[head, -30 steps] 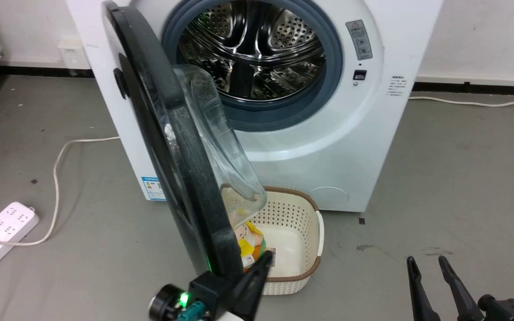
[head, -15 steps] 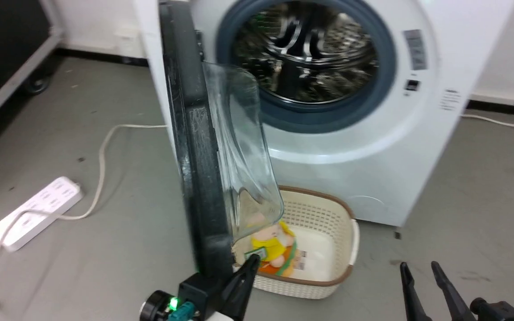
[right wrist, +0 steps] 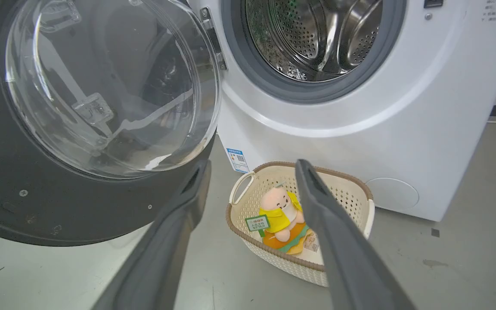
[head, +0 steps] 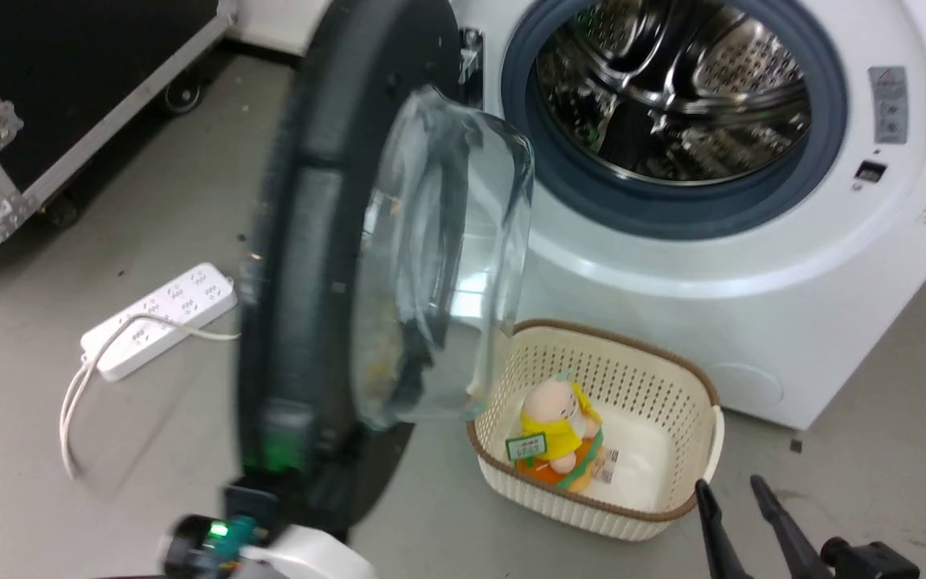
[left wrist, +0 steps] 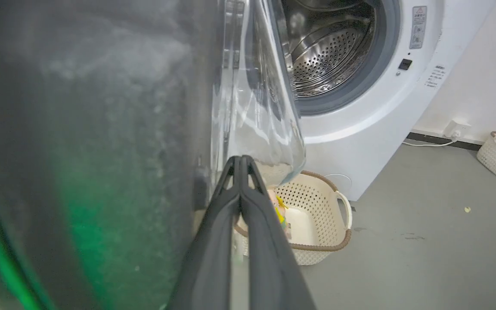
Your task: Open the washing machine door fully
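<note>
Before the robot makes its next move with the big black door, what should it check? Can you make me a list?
1. Door swung open: ok. The washing machine door stands away from the front of the washing machine.
2. Door at its full swing: cannot tell. How far it can go is not shown.
3. Left gripper shut, fingers together by the door's inner side: ok.
4. Left gripper touching the door: cannot tell.
5. Right gripper open, empty and clear of the door: ok.
6. Basket with the toy on the drum side, out of the door's outward swing: ok.
</note>
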